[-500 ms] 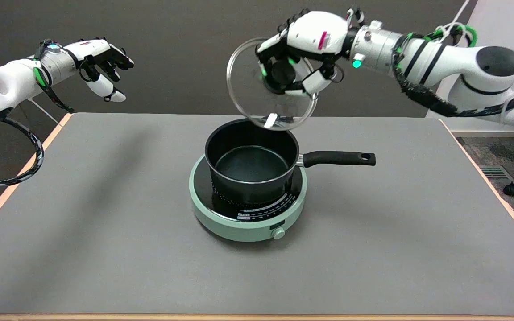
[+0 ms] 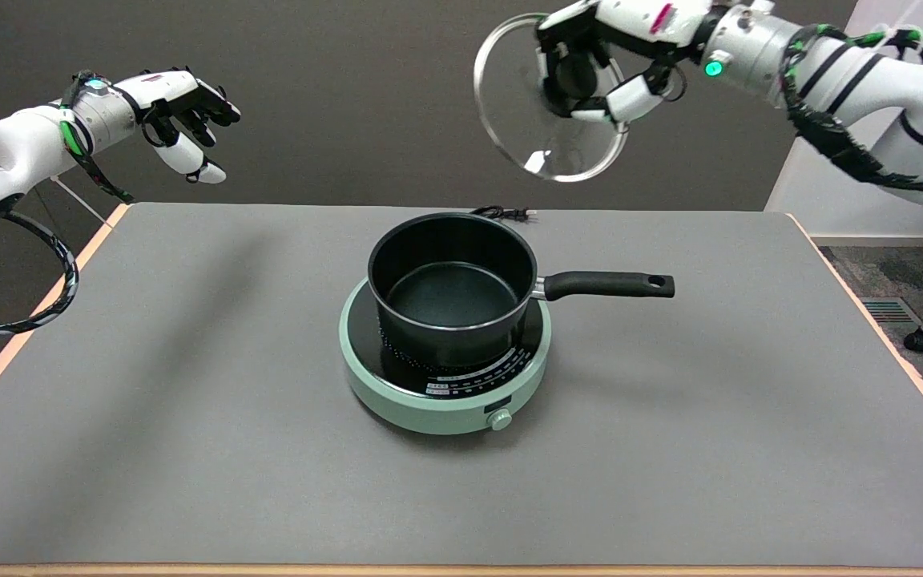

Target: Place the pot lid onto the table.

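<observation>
Head view of my workspace, seen from above the near side of the desk. My right hand is raised high at the upper right, well above and beyond the far edge of the desk, with my fingers curled around the dark knob of the glass pot lid; I am gripping the lid by that knob. Lid held in the air, tilted steeply so that its round face is turned toward the camera, its metal rim showing as a thin bright ring against the dark backdrop; it touches neither the pot nor the desk. Black pot standing uncovered and upright near the middle of the desk, its dark inside visible and its black handle pointing toward the picture's right. Pot resting on a round, pale green hotplate, whose black top carries white printed markings and whose near side bears a small knob. Short length of black cable lying on the desk just behind the pot. My right arm, white with black and green cabling wrapped along it, reaches in from the upper right. Grey desk surface edged in a light wooden strip on the left, right and near sides.
</observation>
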